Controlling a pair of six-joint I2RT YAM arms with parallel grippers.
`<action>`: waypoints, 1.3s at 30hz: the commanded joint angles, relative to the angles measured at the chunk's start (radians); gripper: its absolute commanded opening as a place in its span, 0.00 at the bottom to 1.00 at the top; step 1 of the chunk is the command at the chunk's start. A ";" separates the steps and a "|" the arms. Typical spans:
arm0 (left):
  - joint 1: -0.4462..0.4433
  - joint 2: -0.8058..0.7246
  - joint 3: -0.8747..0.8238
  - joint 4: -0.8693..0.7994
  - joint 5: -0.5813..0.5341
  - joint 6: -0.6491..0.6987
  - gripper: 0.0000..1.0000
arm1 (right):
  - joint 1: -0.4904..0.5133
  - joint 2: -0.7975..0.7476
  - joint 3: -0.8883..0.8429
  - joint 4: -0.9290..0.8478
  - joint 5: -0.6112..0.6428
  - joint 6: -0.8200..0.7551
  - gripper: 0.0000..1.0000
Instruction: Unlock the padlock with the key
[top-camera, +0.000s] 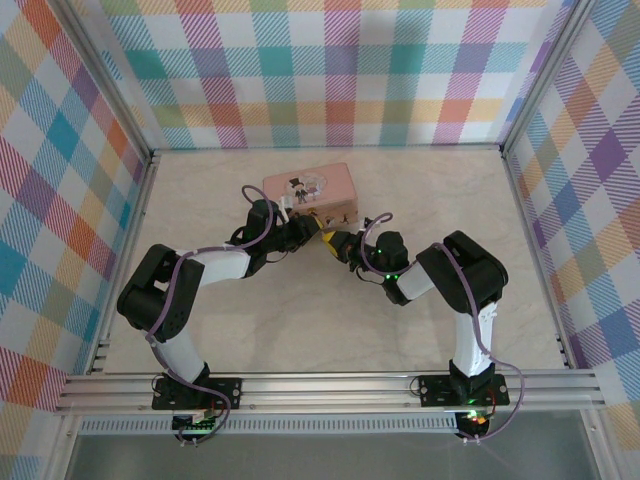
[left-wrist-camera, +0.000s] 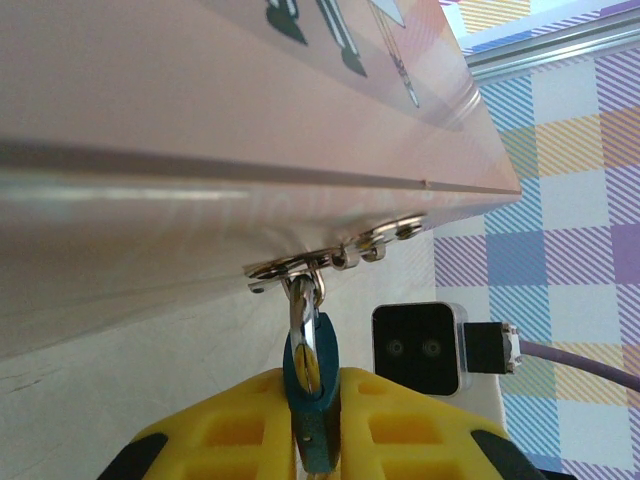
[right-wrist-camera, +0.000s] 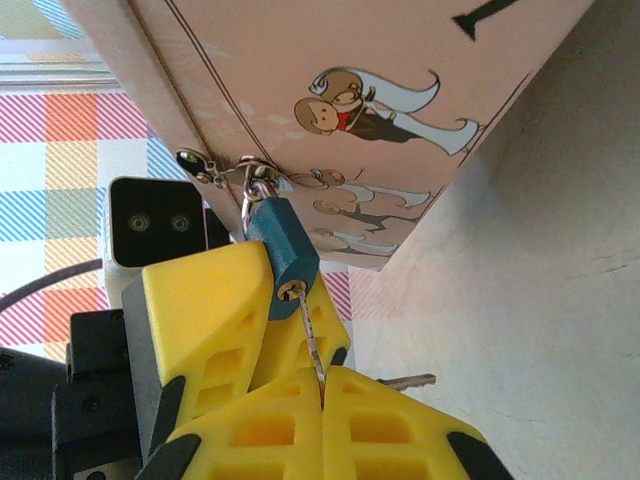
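My left claw is clamped on the flat sides of the little teal padlock. The padlock hangs by its shackle from the hasp of the pink tin on the desk. My right claw is pinched tight on the key, whose blade sits in the keyhole.

The lock looks light, hard and slick, so I'd keep hold of its body. The thin key could bend, so I'd turn it gently.

The right wrist view gives me key and keyhole; the left wrist view gives the shackle through the hasp.
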 joint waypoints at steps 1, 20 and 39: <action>-0.011 -0.032 0.022 0.091 0.017 -0.023 0.14 | 0.009 -0.002 0.019 0.078 -0.008 -0.007 0.00; -0.011 -0.038 0.006 0.105 0.025 -0.026 0.14 | 0.008 -0.039 0.025 0.028 0.032 -0.054 0.00; -0.014 -0.037 -0.005 0.130 0.043 -0.032 0.12 | 0.006 -0.001 0.059 0.077 0.034 0.054 0.00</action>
